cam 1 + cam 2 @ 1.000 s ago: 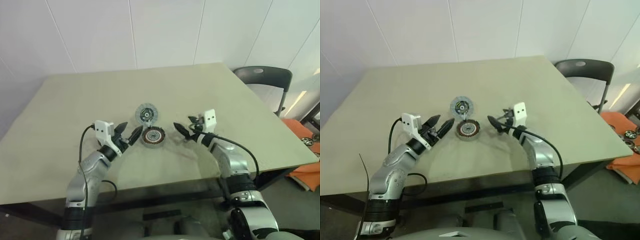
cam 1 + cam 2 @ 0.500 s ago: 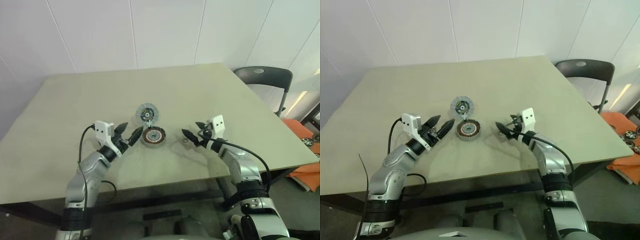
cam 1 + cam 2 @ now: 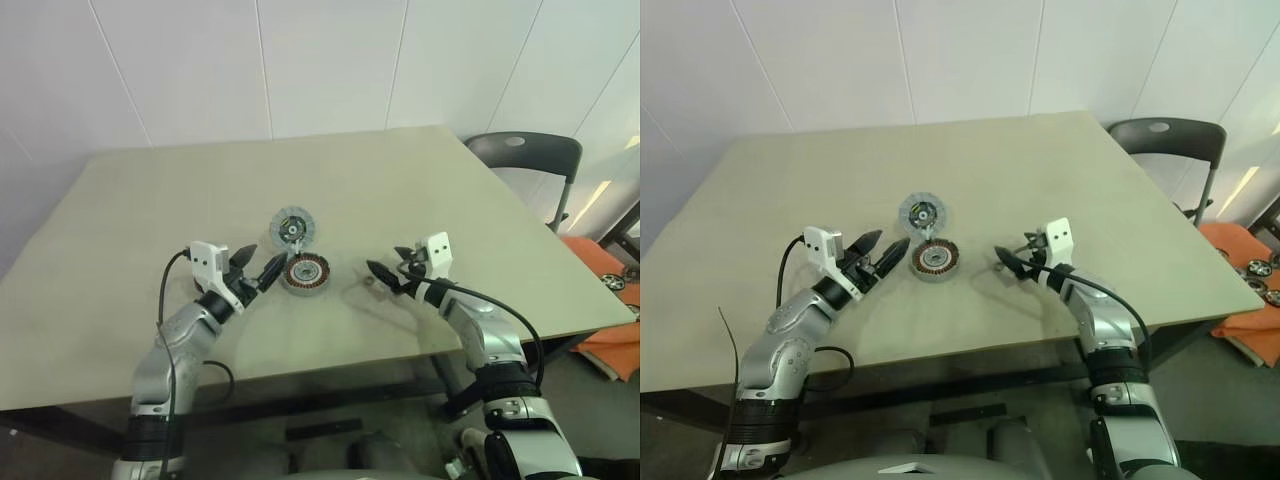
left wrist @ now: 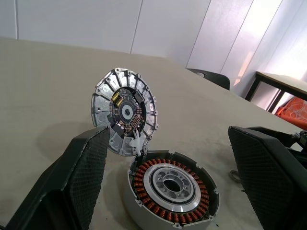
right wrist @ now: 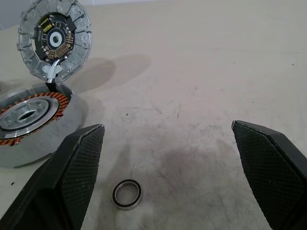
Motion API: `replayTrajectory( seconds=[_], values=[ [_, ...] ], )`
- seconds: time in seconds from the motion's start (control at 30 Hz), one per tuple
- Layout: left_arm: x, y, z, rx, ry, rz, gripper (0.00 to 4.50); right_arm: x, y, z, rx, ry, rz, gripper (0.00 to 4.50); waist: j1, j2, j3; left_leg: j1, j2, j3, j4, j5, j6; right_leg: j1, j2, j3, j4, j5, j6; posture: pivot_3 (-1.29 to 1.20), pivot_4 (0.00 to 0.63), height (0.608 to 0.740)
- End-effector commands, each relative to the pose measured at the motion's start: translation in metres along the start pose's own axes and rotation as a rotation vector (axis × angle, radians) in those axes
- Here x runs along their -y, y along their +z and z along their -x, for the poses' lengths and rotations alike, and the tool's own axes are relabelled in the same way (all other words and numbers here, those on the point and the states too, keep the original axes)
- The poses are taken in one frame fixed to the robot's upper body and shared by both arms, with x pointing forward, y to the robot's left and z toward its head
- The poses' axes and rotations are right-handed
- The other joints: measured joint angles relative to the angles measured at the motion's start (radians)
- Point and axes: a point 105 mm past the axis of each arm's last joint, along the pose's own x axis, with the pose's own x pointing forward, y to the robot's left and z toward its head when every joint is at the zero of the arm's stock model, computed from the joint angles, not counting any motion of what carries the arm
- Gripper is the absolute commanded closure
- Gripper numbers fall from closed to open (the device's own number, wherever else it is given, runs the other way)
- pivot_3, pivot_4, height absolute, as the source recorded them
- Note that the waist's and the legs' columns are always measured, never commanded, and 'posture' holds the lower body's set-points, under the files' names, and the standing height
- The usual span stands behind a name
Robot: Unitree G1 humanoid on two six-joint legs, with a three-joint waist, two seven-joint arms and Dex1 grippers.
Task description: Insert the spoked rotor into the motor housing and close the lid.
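The housing (image 3: 306, 272) sat near the middle of the counter (image 3: 150, 200), its ring of copper coils open to view and a pale bored centre showing inside. Nothing else lay in it. The rotor (image 3: 293, 228) stood tilted up at the housing's far edge, joined to it there by a small white piece, with its hub and small parts facing the robot.

The left gripper (image 3: 255, 269) hovered just beside the housing on the robot's left, its fingers (image 4: 86, 167) spread wide and holding nothing. The right gripper (image 3: 1011, 264) hung near the housing on the other side, clear of it, its fingers (image 5: 76, 163) likewise wide apart and empty. A small dark ring (image 5: 127, 194) lay on the counter between the right gripper and the housing.

The main risk I judged was the tilted rotor: a push from one side could twist it on that white joint, or drop it askew so it caught on the rim instead of seating over the coils. A low left finger might also shove the housing across the counter. The loose ring could be knocked away by the right gripper.
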Motion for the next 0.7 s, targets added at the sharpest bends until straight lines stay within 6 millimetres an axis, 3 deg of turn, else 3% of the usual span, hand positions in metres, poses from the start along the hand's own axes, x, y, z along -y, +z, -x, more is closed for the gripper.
replayTrajectory(
  seconds=[0.03, 0.7],
  values=[
    [0.0046, 0.0138, -0.0033, 0.042, -0.024, -0.021, 0.32, -0.0039, 0.0191, -0.0020, 0.062, 0.011, 0.028, 0.06, 0.000, 0.000, 0.000, 0.000, 0.000, 0.000, 0.000, 0.000, 0.000, 0.000, 0.000, 0.000, 0.000, 0.000, 0.000, 0.00, 0.000, 0.740],
    [0.0080, 0.0108, -0.0041, 0.042, -0.029, -0.011, 0.32, -0.0085, 0.0153, -0.0025, 0.038, 0.019, 0.035, 0.06, 0.001, 0.000, 0.000, 0.000, 0.000, 0.000, 0.000, 0.000, 0.000, 0.000, 0.000, 0.000, -0.001, 0.000, 0.000, 0.00, 0.000, 0.740]
  ],
)
